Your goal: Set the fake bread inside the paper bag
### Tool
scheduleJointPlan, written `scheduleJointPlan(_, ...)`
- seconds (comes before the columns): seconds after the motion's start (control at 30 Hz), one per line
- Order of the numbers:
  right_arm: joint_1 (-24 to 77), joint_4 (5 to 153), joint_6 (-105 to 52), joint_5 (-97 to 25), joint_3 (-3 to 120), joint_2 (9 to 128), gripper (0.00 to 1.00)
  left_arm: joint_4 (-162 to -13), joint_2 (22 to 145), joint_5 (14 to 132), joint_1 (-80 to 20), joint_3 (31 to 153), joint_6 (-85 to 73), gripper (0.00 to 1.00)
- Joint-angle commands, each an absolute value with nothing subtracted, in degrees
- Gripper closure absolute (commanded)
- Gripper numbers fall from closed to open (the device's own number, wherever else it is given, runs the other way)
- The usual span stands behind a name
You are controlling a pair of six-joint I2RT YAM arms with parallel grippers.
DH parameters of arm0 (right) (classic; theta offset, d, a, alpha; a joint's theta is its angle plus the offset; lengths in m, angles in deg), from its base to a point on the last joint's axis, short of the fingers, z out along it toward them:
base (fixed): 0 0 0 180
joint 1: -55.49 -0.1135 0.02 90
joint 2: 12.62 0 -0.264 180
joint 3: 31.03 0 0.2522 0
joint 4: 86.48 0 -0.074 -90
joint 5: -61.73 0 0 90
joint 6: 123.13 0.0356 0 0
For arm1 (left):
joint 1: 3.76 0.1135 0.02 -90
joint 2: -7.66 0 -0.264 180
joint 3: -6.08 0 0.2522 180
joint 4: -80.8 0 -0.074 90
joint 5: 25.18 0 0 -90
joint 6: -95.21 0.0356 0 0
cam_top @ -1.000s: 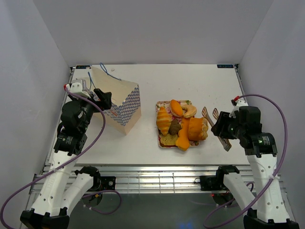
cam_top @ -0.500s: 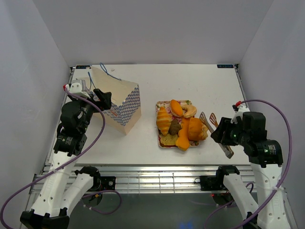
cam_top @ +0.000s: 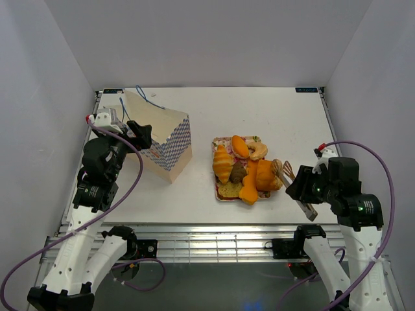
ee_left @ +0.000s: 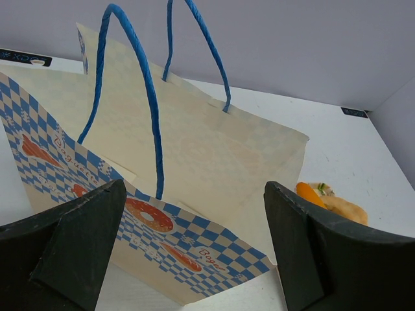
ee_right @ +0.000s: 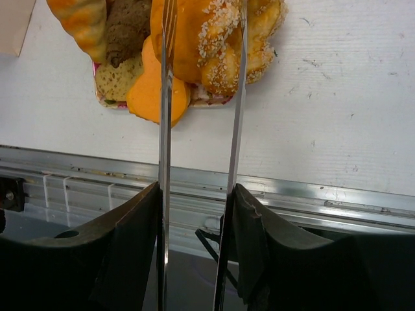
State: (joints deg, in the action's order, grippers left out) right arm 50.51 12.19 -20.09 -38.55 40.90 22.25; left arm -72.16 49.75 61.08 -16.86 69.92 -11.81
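Note:
The fake bread (cam_top: 246, 170) lies piled on a floral tray (cam_top: 219, 139) at the table's middle: a croissant (cam_top: 222, 163), orange rolls, a brown bun (ee_right: 126, 26) and a toast slice (ee_right: 117, 79). My right gripper (cam_top: 299, 184) is shut on metal tongs (cam_top: 288, 173). In the right wrist view the gripper (ee_right: 194, 194) holds the tong arms (ee_right: 165, 97) on either side of a seeded orange roll (ee_right: 217, 45). The paper bag (cam_top: 165, 139) stands at the left. My left gripper (cam_top: 139, 136) is open and empty right beside it, facing its checkered side (ee_left: 194, 149).
The bag's blue string handles (ee_left: 146, 84) stick up toward the back. The metal rail at the table's near edge (ee_right: 292, 194) runs just below the tray. Grey walls close in the left, right and back sides.
My right arm has moved toward the table's near edge with the tongs. Their tips now reach the right side of the bread pile. The left arm and bag have not moved.

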Motion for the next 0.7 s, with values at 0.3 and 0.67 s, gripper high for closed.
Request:
scheduleJointPlan(0.3,50.2,13.8,-20.1,-42.3,37.0,21.5,0.49,-72.8,49.0,61.9,-17.1,69.8,-12.1,0.02)
scheduleJointPlan(0.67,50.2,17.5,-18.6,-47.3,35.3,21.5,0.58,-72.7,49.0,61.9,-17.0,69.8,-12.1,0.02)
